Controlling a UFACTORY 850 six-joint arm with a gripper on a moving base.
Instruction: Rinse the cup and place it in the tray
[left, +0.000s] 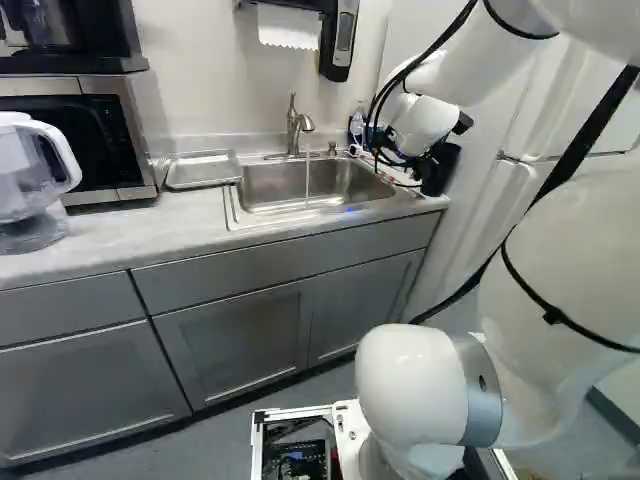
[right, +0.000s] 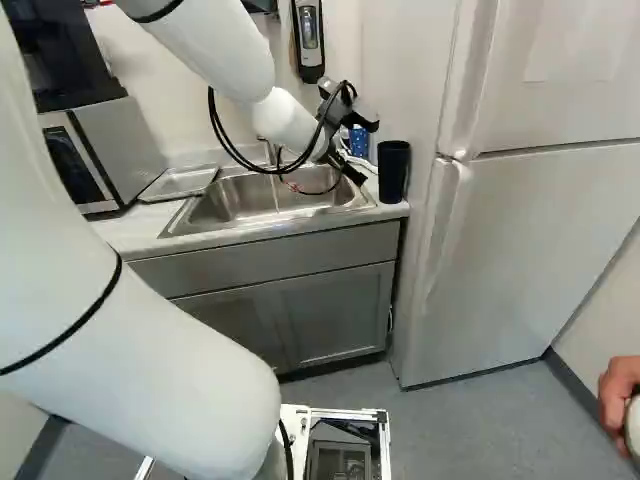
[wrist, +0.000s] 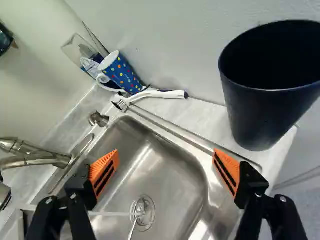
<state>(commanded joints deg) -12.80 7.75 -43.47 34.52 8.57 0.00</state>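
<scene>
Pincer (wrist: 166, 159): black, two-fingered, spread, empty, over the steel sink (wrist: 170, 177)
Blue polka-dotted mug (wrist: 125, 77): likely the cup; upright on the marbled desk (wrist: 205, 119), ahead of the pincer, handle towards the metal faucet (wrist: 37, 159)
Next reach: forward, slightly faucet-side, probably

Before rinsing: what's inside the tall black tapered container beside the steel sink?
In the tall black tapered container, only dark inner wall shows. Its near side hides the bottom, so anything lying there cannot be seen.
</scene>
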